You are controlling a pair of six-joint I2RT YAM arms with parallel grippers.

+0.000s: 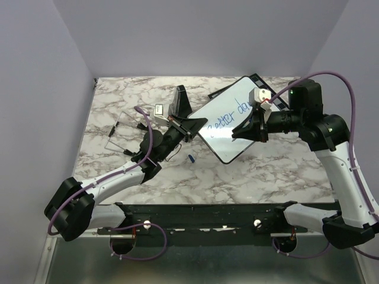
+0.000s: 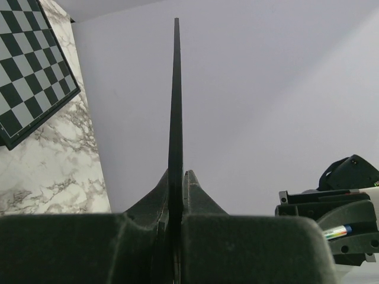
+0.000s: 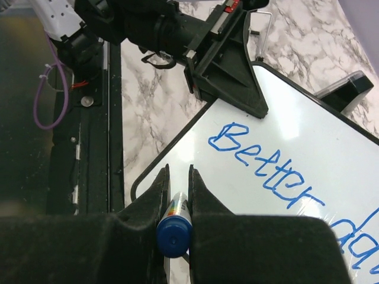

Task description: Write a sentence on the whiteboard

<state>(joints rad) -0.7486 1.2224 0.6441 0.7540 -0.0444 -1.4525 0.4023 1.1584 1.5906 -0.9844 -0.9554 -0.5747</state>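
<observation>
Left gripper clamps whiteboard edge, jaws narrow. Board centre-right held above table, far corner overlapping chessboard. Right gripper pinches blue marker at board face; sentence (only "Better da" readable) in blue.

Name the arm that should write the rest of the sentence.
Right. The right claw grips the blue marker over the whiteboard; the left claw is clamped on its edge.

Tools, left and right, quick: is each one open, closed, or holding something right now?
Left tool: closed, clamped on the edge of the whiteboard.
Right tool: closed, holding the blue marker.
</observation>
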